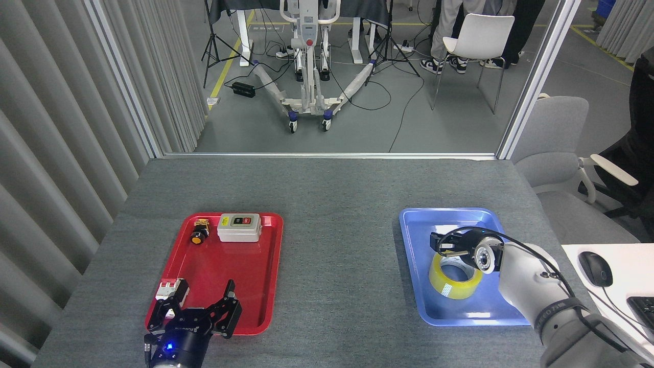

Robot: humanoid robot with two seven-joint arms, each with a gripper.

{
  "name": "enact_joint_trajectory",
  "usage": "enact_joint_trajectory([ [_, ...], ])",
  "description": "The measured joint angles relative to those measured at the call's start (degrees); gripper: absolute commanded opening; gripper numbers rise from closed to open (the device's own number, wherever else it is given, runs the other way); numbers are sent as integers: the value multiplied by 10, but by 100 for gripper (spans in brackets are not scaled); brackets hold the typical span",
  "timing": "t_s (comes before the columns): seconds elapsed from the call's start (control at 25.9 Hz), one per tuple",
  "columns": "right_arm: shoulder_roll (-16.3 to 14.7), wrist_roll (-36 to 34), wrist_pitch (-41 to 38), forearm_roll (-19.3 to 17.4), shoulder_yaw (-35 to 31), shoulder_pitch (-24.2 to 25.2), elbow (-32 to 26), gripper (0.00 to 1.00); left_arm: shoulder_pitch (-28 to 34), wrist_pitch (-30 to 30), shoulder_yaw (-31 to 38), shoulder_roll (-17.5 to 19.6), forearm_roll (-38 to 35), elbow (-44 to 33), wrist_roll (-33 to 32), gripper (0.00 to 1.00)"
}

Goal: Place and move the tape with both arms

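My left arm comes in at the bottom left; left gripper [196, 305] points up-frame over the near edge of the red tray [271, 266], fingers [231, 299] spread wide apart, nothing between them. Blue light glows on the wrist just below. Lettering on the gripper body is there, but too small and dark for me to read.

My right arm comes in from the bottom right, white forearm angled up and left, black cable looping over the wrist. Right gripper [440, 243] sits over the blue tray [409, 230], seen end-on and dark; I cannot tell if its fingers are apart or together. It is just above the far rim of the tape [452, 278]; contact I can't confirm.

Tape lies flat in the blue tray, hole up, translucent yellow with white core, small white patch on its near side. It sits slightly left of centre in the tray, partly covered by my wrist.

Red tray holds a white switch box [239, 227] at the far end with a yellow sticker plus green and red buttons, print unreadable. Beside it to the left is a black-and-yellow push button [198, 232]. A small white-and-red breaker [171, 289] is at the near left corner, just by my left fingers.

Dark text on the right forearm band is not legible. Grey table [332, 189] under both trays.
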Motion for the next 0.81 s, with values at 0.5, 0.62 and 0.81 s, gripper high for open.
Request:
enact_joint_trajectory([
  [0.5,-25,-259,-4,297,-373,223,-283,98,1,0,0,1,1,2,-3,100],
  [0.62,-2,-262,-6,355,-448,296,-381,98,1,0,3,2,1,3,0,100],
  [0.81,12,-262,-5,380,-495,392,-497,99,2,1,13,5,1,7,2,100],
])
